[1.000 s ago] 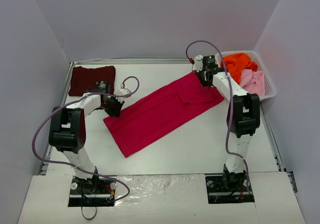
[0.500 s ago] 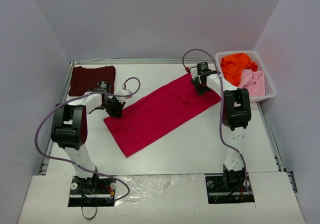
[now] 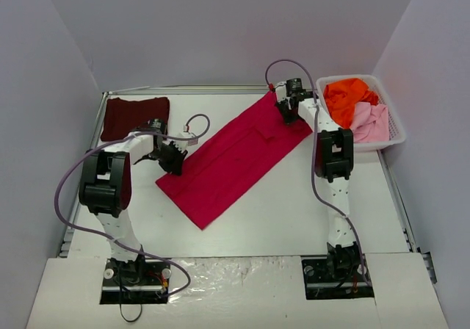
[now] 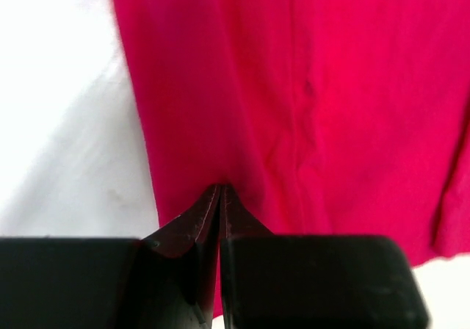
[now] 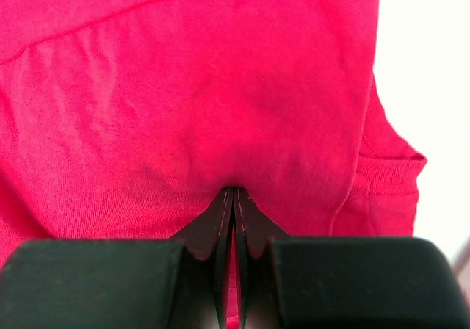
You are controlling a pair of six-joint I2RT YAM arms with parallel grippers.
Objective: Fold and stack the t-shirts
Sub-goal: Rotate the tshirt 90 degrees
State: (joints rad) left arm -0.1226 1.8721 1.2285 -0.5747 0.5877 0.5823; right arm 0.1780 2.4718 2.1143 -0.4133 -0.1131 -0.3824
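The crimson-red t-shirt (image 3: 231, 156) lies folded in a long strip, slanting from near left to far right on the table. My left gripper (image 3: 173, 160) is shut on its left end; the left wrist view shows the jaws pinching the red cloth (image 4: 294, 87). My right gripper (image 3: 288, 109) is shut on its far right end; the right wrist view shows red cloth (image 5: 191, 87) pinched between the jaws. A folded dark maroon t-shirt (image 3: 134, 116) lies at the far left. An orange t-shirt (image 3: 349, 94) and a pale pink t-shirt (image 3: 371, 120) sit in the basket.
The white mesh basket (image 3: 396, 127) stands at the far right against the wall. Walls enclose the white table (image 3: 294, 204) on three sides. Cables loop above both arms.
Both grippers have dragged the red shirt: the right end moved toward the far wall, and the left end shifted a little right and nearer. The strip now slants more steeply.
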